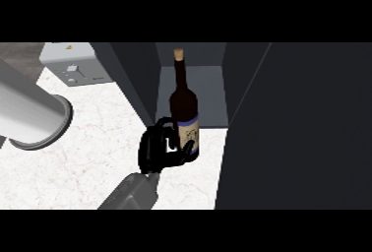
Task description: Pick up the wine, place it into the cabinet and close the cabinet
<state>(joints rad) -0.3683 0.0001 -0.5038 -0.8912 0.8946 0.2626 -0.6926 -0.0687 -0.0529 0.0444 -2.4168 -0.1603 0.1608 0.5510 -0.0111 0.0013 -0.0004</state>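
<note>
Robot hand point(161, 147) curls round the wine bottle point(184, 110) before the open cabinet point(210, 74).

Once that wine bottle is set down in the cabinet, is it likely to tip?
Probably tippy: the wine bottle is tall and narrow, with a long neck. The hand grips near its base, so the top may sway. Its dark surface looks smooth, possibly slippery.

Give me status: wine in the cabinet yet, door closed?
Done: the wine bottle is picked up, one hand curled round its lower body. Which arm this is I cannot tell. In hand: the bottle sits at the open cabinet front, neck over the interior, base apparently still above the counter. Left: set it inside, release, close the door.
</note>
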